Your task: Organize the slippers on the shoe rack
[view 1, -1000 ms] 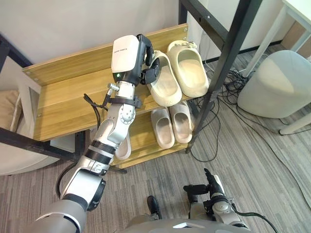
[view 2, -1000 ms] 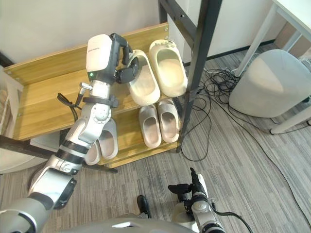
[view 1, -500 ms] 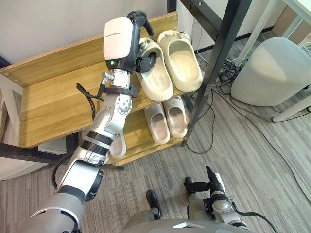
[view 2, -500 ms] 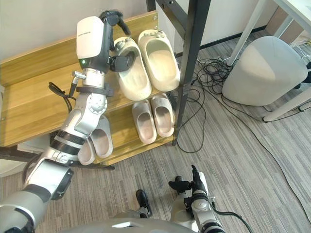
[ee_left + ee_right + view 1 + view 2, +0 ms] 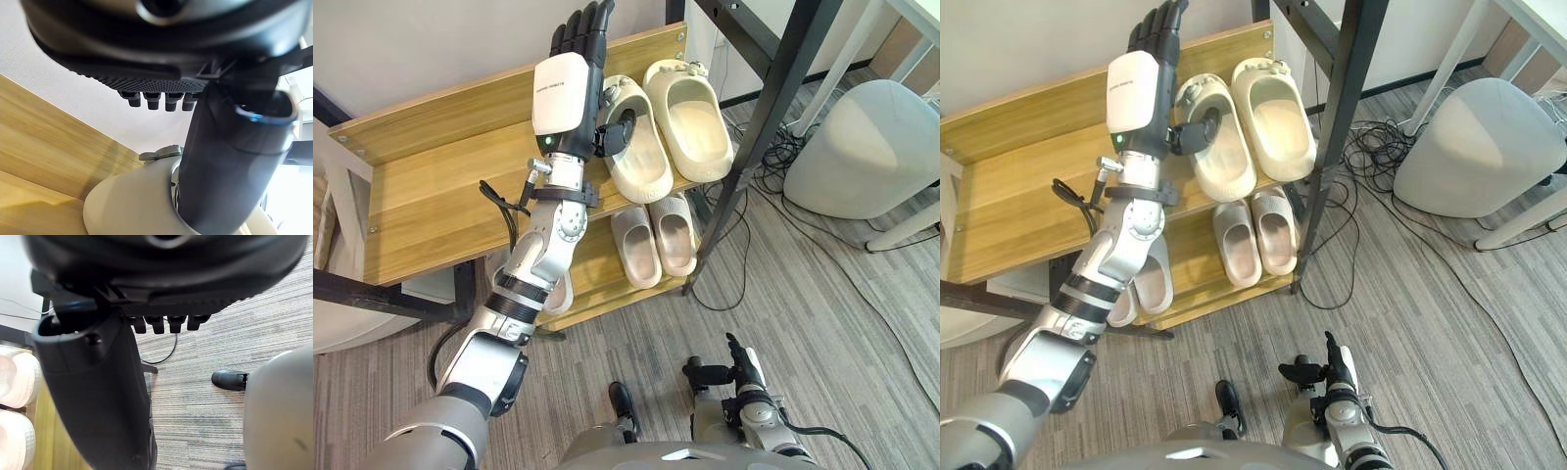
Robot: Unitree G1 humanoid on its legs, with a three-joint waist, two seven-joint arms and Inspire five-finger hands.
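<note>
Left hand (image 5: 563, 88) fingers straight, thumb apparently inside cream slipper (image 5: 644, 164) on shoe rack (image 5: 440, 196) top shelf; withdraw thumb cleanly, keeping pair aligned; right hand (image 5: 736, 377) relaxed, idle.

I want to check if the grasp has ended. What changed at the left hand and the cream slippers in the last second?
The left hand has opened: its fingers, earlier curled at the left cream slipper, now point straight toward the wall, thumb at its opening. The slipper lies beside the right cream slipper on the top shelf as before; the right hand stays low.
</note>
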